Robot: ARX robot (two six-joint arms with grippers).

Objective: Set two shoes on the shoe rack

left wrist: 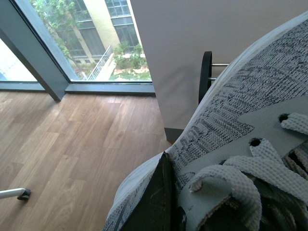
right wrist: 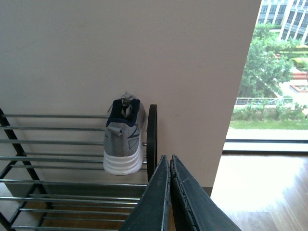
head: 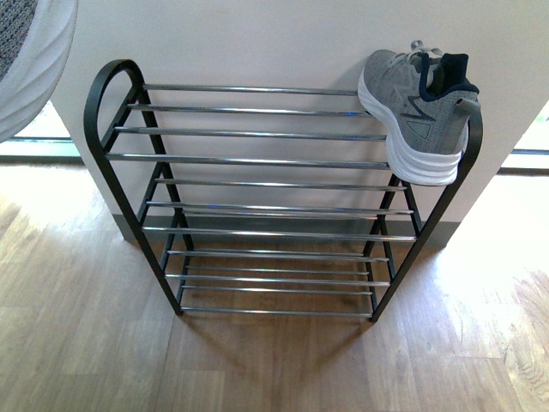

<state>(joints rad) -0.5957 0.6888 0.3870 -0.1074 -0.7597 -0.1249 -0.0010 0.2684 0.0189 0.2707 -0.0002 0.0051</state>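
One grey sneaker [head: 423,112] with a navy collar and thick white sole rests on the top tier of the black shoe rack [head: 266,160], hard against its right side loop, heel toward me. It also shows in the right wrist view as sneaker [right wrist: 124,137] on rack [right wrist: 152,134]. A second grey sneaker [left wrist: 240,120] fills the left wrist view; my left gripper [left wrist: 161,202] is shut on it near the laces. Its white sole [head: 30,60] hangs at the front view's top left, above and left of the rack. My right gripper [right wrist: 169,161] is shut on nothing, short of the rack's right end.
The rack stands against a pale wall [head: 274,43] on a wooden floor [head: 274,369]. Floor-to-ceiling windows [right wrist: 274,72] flank the wall on both sides. A small white-and-black caster leg [left wrist: 17,193] sits on the floor in the left wrist view.
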